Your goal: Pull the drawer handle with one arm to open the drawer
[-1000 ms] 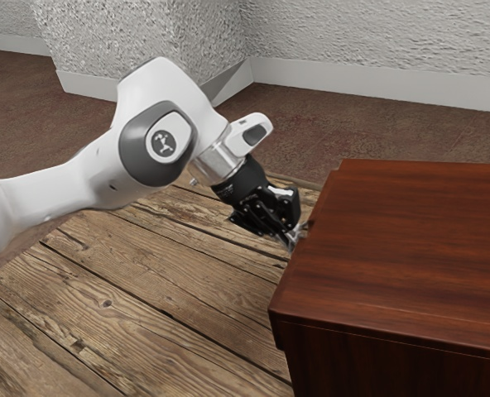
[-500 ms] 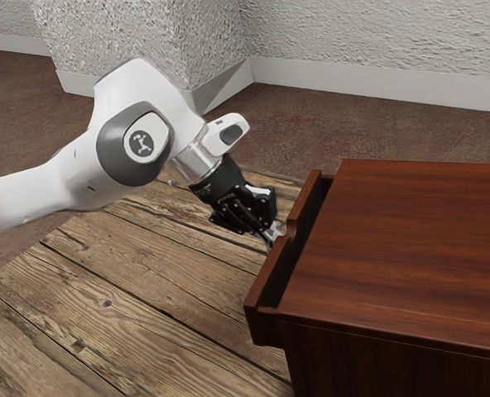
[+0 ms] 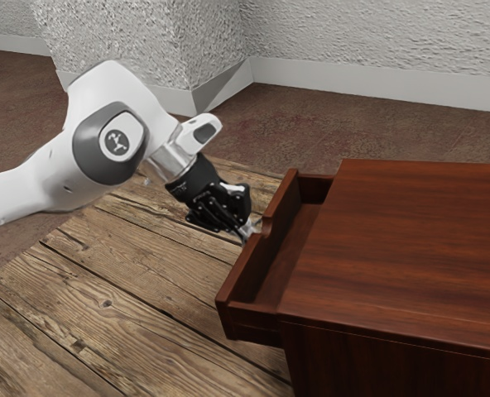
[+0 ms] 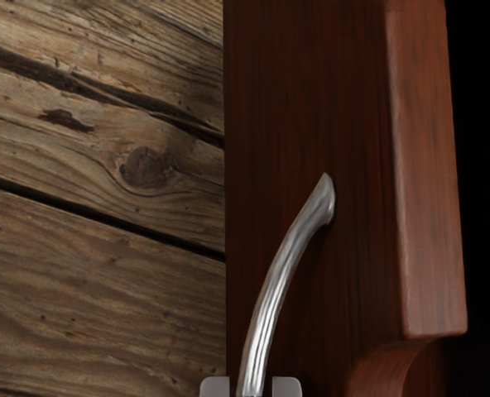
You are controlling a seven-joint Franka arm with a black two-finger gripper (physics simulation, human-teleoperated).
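Arm: white seven-joint arm [image 3: 104, 157] enters from the exterior view's left. Grey-capped elbow joint raised high, forearm sloping down toward the exterior view's right. Wrist angled downward, hand pointing at the drawer front.

End effector: black two-finger end effector [image 3: 249, 229] sits at the outer face of the drawer front, approx. mid-length. Clamped on the curved silver metal handle [image 4: 274, 285]. In the wrist view, light grey fingertip pads [image 4: 214, 385] sit either side of the handle bar, touching it.

Drawer: dark red-brown wooden drawer [image 3: 266, 248] stands partly open, front panel well clear of the red-brown wooden cabinet [image 3: 394, 240]. Inside of drawer visible from above, no contents seen. Far end is under the cabinet top.

Support: cabinet stands on the weathered wood-plank desk [image 3: 104, 314], toward the edge at the exterior view's right. Open drawer overhangs the planks on the arm's side. Handle is fixed to the panel at one end visible in the wrist view; the other end is hidden by the pads.
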